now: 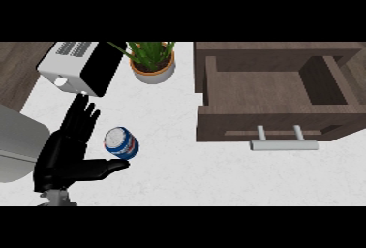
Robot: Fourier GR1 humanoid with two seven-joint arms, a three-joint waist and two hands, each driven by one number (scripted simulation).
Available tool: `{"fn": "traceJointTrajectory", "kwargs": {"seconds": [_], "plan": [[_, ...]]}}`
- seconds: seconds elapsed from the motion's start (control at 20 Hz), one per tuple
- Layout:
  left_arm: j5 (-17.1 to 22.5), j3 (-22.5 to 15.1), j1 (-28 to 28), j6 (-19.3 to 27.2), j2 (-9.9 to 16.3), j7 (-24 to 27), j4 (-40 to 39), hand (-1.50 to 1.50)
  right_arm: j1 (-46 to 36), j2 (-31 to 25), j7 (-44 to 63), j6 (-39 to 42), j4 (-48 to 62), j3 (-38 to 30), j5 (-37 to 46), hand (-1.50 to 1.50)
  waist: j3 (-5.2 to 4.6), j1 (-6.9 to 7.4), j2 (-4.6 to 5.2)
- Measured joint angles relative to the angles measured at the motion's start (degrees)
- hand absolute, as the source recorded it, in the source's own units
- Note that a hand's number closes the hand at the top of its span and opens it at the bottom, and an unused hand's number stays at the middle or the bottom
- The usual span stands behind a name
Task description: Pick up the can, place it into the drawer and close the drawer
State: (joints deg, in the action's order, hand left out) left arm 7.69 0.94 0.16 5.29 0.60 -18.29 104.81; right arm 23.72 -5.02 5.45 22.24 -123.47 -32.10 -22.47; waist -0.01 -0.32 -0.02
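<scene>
A blue and white can [121, 143] stands on the white counter at the lower left. My left hand [66, 154] is open right beside it, on its left, fingers stretched toward the back and the thumb reaching under the can's near side. Whether the hand touches the can I cannot tell. The brown wooden drawer [208, 114] at the right is pulled open and holds nothing; its silver handle [283, 144] faces the front. My right hand is out of the picture.
A white and black toaster [80, 68] sits at the back left. A potted green plant [152, 60] stands next to it. A grey rounded object [18, 143] fills the left edge. Bare white counter [186, 169] lies between can and drawer.
</scene>
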Motion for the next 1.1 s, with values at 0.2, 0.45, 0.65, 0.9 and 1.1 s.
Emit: {"fn": "traceJointTrajectory", "kwargs": {"seconds": [0.2, 0.45, 0.65, 0.9, 1.1], "plan": [[-0.4, -0.3, 0.8, 0.2, -0.2, 5.6, -6.1, -1.50, -0.1, -0.8, -0.5, 2.1, 1.5, -2.6, -1.7, -1.50, -0.01, -0.02, 0.00], [-0.8, 0.6, 0.5, 1.2, -0.2, 12.5, -13.0, -1.50, 1.4, 1.1, 0.4, 3.9, -0.5, -3.5, -2.0, -1.50, -0.01, -0.05, 0.00], [0.1, 2.5, 1.1, 0.0, 0.5, 16.1, -16.6, -1.50, 1.4, 2.4, 0.9, 4.8, -1.3, -4.0, -2.1, -1.50, 0.00, 0.02, -0.01], [1.0, 5.6, 0.0, -2.0, 1.9, 21.8, -24.9, -1.50, 0.2, 1.6, 3.7, 4.6, -1.9, -5.8, -3.7, -1.50, -0.01, 0.01, 0.01], [1.3, 6.8, -0.8, -3.2, 2.4, 25.1, -30.3, -1.50, 0.1, 1.5, 3.9, 6.2, -1.9, -7.5, -5.0, -1.50, -0.01, -0.01, 0.00]]}}
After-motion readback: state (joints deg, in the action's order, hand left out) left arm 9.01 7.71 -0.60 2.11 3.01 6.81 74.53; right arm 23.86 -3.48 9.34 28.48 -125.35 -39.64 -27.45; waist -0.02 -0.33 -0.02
